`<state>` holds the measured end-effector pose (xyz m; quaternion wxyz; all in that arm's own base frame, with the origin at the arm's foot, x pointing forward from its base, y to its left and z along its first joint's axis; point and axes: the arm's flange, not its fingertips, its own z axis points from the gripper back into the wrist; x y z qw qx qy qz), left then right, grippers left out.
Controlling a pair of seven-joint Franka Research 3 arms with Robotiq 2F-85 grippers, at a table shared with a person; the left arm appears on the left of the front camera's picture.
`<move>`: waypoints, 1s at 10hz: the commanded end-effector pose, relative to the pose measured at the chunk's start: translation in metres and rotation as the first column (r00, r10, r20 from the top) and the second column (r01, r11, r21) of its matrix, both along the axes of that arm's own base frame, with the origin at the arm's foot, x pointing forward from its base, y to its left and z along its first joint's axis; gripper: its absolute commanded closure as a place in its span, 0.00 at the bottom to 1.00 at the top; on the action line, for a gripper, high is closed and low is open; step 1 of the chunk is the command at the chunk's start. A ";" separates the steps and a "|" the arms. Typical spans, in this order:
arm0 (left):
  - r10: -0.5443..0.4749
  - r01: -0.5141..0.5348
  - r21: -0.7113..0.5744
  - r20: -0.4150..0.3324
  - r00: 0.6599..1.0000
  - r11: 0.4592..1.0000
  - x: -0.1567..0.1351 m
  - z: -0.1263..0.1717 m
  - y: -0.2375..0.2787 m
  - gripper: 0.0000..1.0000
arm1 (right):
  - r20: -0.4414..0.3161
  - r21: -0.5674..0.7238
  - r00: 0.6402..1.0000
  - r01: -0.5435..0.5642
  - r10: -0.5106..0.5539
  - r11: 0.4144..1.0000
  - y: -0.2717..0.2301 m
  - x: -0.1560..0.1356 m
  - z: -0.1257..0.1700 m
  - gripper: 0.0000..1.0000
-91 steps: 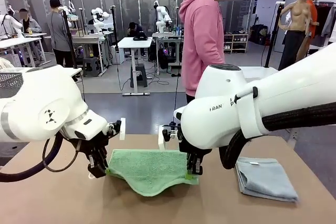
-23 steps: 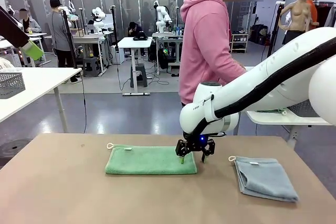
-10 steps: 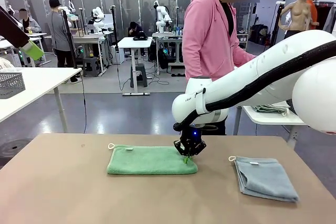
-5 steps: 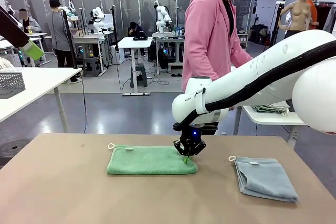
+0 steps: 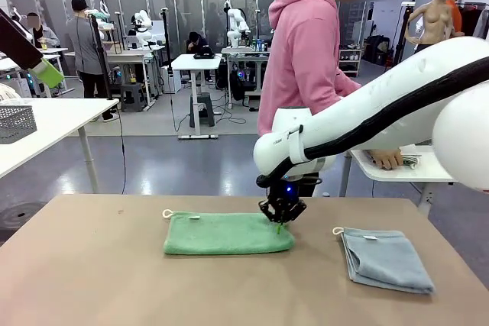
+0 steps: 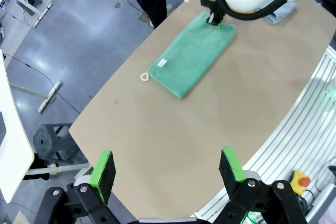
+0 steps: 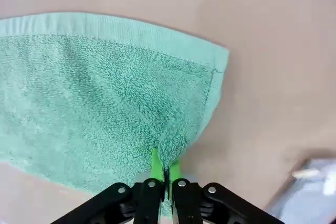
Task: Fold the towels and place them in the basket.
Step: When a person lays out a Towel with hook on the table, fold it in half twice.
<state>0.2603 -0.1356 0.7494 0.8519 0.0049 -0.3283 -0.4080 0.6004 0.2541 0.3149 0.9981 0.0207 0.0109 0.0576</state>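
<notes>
Between your right claw's [image 5: 280, 220] pinched pads: the soft green rectangular towel's [image 5: 227, 233] edge, on the tabletop [image 5: 114, 280]; left claw [image 6: 167, 167] open.

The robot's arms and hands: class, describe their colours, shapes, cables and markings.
The right arm is glossy white with rounded joints, a black cable running along it and small dark lettering near the wrist. The right hand is black, lit by a small blue light, with green pads. The left hand has black linkage fingers tipped with rectangular green pads.
</notes>
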 end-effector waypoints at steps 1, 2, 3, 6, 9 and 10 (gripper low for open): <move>0.000 0.000 -0.006 -0.002 1.000 1.000 0.000 0.000 0.000 0.00 | 0.031 -0.161 0.996 0.084 -0.080 0.983 -0.025 -0.024 0.045 0.95; 0.000 0.000 -0.006 -0.002 1.000 1.000 0.000 0.000 0.000 0.00 | 0.007 -0.240 0.997 0.082 -0.083 0.967 -0.031 -0.027 0.059 0.95; 0.000 0.000 -0.006 -0.002 1.000 1.000 0.000 0.000 0.000 0.00 | 0.018 -0.329 0.994 0.104 -0.104 0.939 -0.034 -0.028 0.071 0.95; 0.000 0.000 -0.006 -0.002 1.000 1.000 0.000 0.000 0.000 0.00 | 0.049 -0.352 0.999 0.033 -0.017 0.935 0.007 -0.032 0.104 0.95; 0.000 0.000 -0.006 -0.002 1.000 1.000 0.000 0.000 0.000 0.00 | -0.016 -0.347 0.999 -0.048 0.046 0.937 0.083 -0.016 0.099 0.95; 0.000 0.000 -0.006 -0.002 1.000 1.000 0.000 0.000 0.000 0.00 | 0.016 -0.335 1.000 0.027 -0.023 0.942 0.102 -0.010 0.095 0.95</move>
